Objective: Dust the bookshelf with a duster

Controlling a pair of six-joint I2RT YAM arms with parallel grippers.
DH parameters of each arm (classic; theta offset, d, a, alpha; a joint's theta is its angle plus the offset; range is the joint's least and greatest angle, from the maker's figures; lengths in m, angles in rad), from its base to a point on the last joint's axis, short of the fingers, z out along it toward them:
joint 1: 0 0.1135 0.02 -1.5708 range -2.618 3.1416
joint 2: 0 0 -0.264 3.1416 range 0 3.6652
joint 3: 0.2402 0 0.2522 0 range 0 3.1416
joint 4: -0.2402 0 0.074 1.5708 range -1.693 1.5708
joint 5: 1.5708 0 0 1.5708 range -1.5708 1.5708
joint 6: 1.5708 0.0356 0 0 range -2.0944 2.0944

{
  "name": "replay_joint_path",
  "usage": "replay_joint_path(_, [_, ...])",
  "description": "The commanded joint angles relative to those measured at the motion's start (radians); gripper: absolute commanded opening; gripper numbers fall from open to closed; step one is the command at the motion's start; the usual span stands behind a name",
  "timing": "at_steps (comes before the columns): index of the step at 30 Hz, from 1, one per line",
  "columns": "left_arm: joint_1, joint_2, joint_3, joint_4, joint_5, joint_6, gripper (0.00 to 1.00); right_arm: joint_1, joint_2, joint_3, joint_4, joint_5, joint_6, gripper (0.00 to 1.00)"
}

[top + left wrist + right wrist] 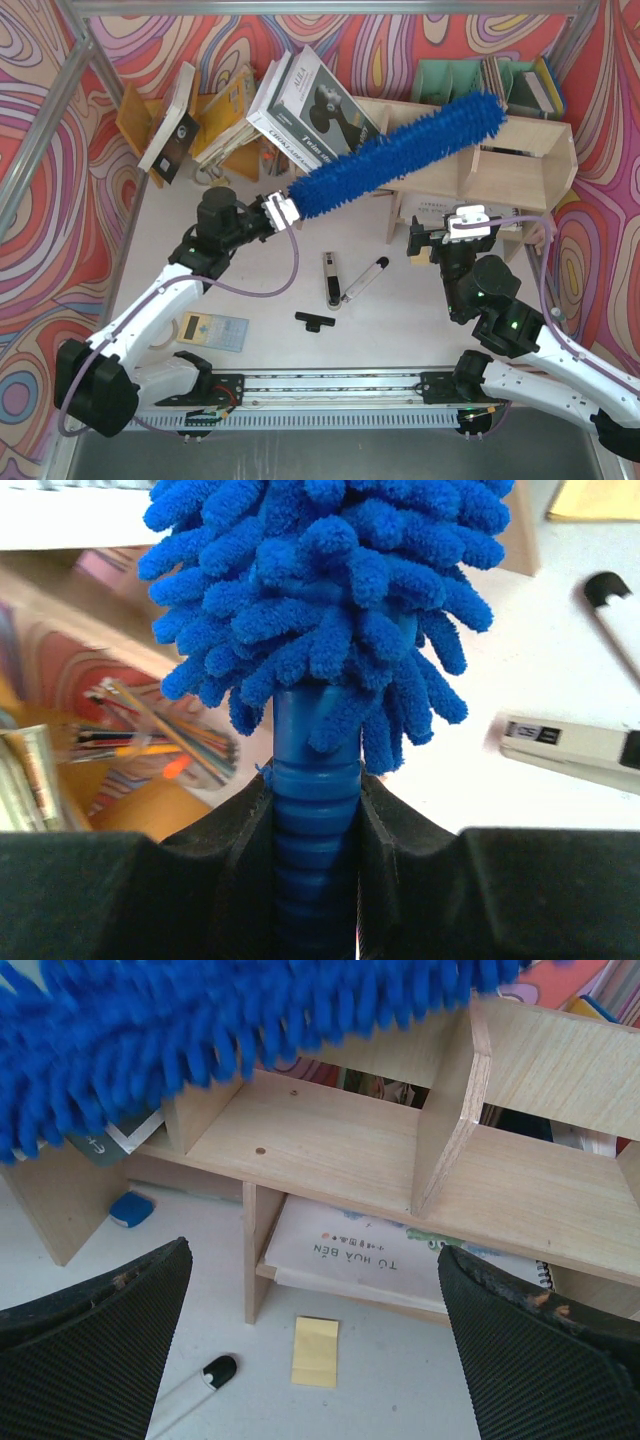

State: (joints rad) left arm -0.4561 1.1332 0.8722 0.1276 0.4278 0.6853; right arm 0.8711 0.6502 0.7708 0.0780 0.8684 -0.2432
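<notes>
At the near edge of the table point(400, 320), we see a calculator point(213, 330), a stapler point(330, 280) and a marker point(365, 280) lying loose between the two arms. Just beyond them, left of centre in the overhead view, our left gripper point(280, 210) is clamped on the slim ribbed handle point(312, 810) of the duster point(400, 155). The right gripper point(465, 228), right of centre, stands wide apart and holds nothing, facing the front of the bookshelf point(520, 165).

From the left gripper the blue head runs up and to the right across the frame. Its far end reaches over the top board of the bookshelf in the upper right, and it passes beyond and above the right gripper.

We judge the main hazard to be the leaning books point(310, 105) at upper centre. They sit just beside the lower part of the head, and a broad sweep could topple them. We also judge that, held only at its short end, the long head could twist in the grip if pressed hard on the wood. Green file holders point(450, 78) stand behind the bookshelf, within reach of an overshoot.
</notes>
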Motion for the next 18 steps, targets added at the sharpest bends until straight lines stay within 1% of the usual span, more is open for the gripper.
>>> replay_joint_path(1, [-0.025, 0.021, 0.033, -0.031, 0.021, 0.046, 0.0, 0.0, -0.012, -0.001, 0.031, 0.014, -0.01, 0.99])
replay_joint_path(7, [-0.013, -0.006, 0.022, -0.002, -0.026, 0.046, 0.0, -0.001, -0.022, -0.003, 0.034, 0.01, -0.008, 0.99])
replay_joint_path(13, [0.046, -0.073, 0.0, 0.084, -0.044, 0.008, 0.0, 0.0, -0.016, -0.002, 0.032, 0.012, -0.009, 0.99])
replay_joint_path(18, [0.079, -0.117, -0.01, 0.117, -0.065, 0.007, 0.0, 0.0, -0.01, -0.004, 0.032, 0.012, -0.008, 0.99])
